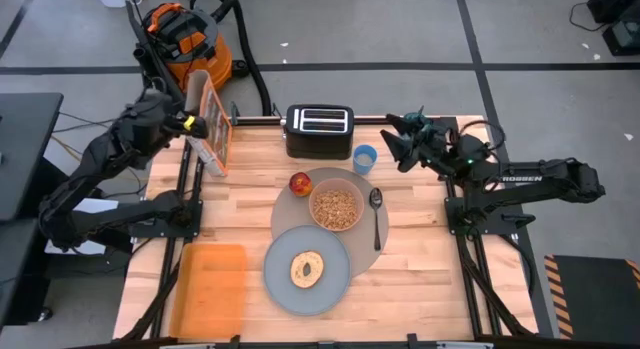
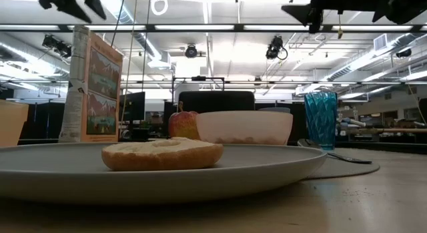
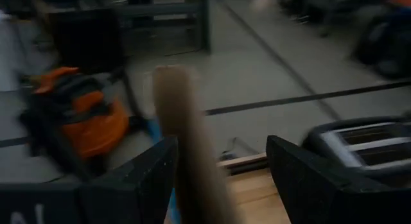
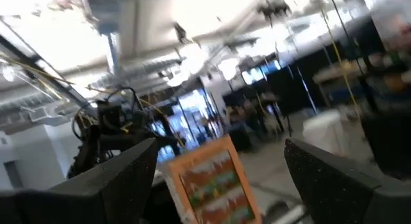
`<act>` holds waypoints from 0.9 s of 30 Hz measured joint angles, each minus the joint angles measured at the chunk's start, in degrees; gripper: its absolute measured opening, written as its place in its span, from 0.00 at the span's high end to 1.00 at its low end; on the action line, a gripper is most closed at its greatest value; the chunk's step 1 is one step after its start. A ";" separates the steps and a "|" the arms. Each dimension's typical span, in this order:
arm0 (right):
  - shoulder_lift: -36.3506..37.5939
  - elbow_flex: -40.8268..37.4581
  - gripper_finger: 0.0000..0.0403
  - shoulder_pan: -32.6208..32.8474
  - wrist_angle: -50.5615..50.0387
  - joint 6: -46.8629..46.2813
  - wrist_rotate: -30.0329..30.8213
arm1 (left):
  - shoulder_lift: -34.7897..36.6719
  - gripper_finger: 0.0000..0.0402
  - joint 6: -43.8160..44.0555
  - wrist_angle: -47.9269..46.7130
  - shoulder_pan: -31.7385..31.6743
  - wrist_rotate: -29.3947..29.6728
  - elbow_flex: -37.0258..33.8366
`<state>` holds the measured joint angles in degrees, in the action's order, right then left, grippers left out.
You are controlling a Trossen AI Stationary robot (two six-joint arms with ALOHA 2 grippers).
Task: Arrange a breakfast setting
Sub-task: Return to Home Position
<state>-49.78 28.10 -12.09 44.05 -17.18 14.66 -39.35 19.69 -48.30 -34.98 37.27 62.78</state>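
Observation:
A taupe mat (image 1: 288, 217) lies at the table's middle. On it are a pink bowl (image 1: 336, 208) holding cereal, a dark spoon (image 1: 376, 214) and a red apple (image 1: 299, 183). A grey plate (image 1: 330, 289) with a bagel (image 1: 307, 269) overlaps the mat's near edge. A blue cup (image 1: 365, 158) stands beyond the mat. A cereal box (image 1: 213, 129) stands upright at the far left. My left gripper (image 1: 197, 124) is open at the box's top. My right gripper (image 1: 393, 141) is open and empty in the air beside the cup. My left gripper's open fingers stand on either side of the cereal box's top edge (image 3: 180, 121), coming from the table's left side. One finger (image 3: 151, 179) is right beside the box's face. I cannot tell whether it touches.
A black toaster (image 1: 319, 130) stands at the far edge, between the box and the cup. An orange tray (image 1: 210, 289) lies at the near left. An orange vacuum (image 1: 185, 39) stands on the floor beyond the table.

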 joint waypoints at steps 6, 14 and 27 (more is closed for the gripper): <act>1.19 0.00 0.20 0.30 6.62 7.15 -8.18 | 0.24 0.42 -3.86 8.81 1.46 -17.33 1.89; 4.86 0.00 0.65 0.30 5.57 12.84 -24.36 | -0.06 0.77 -7.70 32.55 10.68 -35.63 -9.74; 8.50 0.00 0.83 0.25 -8.07 12.26 -29.32 | -0.42 0.87 -8.34 37.77 15.98 -45.36 -19.83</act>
<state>-41.28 28.10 -11.84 35.98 -4.91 -14.66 -39.77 11.36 -10.53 -19.00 -8.08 42.95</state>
